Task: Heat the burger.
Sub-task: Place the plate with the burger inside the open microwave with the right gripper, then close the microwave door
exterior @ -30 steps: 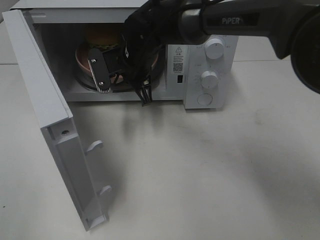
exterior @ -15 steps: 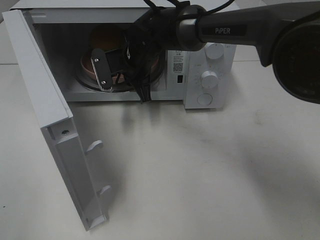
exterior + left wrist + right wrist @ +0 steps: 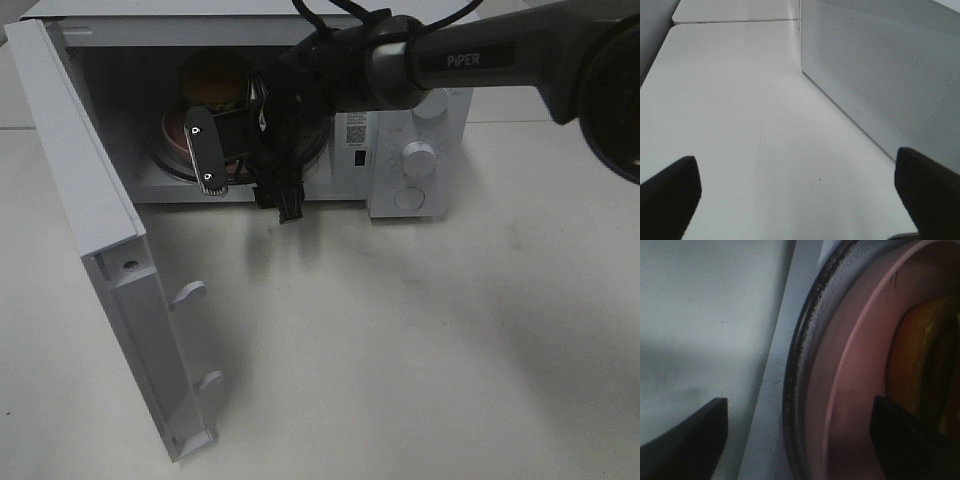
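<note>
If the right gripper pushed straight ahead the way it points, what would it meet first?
The right gripper would probably meet the pink plate first, its rim lying between the open jaws inside the microwave, with the burger just beyond; depth is unclear this close.

A high camera looked steeply down on the open microwave (image 3: pixel 445 180) and white table (image 3: pixel 420 340). The left wrist camera skimmed that table beside a perforated panel (image 3: pixel 880 75); the right wrist camera pressed close to the pink plate (image 3: pixel 855 370) and burger (image 3: pixel 917 355) inside the microwave.
</note>
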{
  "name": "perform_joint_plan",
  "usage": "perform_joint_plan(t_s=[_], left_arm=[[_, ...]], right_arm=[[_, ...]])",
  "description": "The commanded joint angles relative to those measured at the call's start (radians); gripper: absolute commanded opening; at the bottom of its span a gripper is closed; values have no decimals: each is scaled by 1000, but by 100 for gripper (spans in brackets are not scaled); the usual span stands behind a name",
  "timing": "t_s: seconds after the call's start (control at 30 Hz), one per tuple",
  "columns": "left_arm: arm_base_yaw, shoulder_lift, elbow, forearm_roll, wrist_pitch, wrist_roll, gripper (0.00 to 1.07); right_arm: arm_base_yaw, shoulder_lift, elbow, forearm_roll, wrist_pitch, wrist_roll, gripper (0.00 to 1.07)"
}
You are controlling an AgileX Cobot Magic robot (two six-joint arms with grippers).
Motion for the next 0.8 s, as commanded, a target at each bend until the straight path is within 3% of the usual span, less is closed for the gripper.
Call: perform_joint_plan(t_s=[0.03,0.8], left_arm=[[-5,-25,4,0,-14,-3,100],[-5,-25,4,0,-14,-3,100]], right_arm=[[4,-62,72,10,-60,3,76],[4,-353,496,9,-166,3,76]])
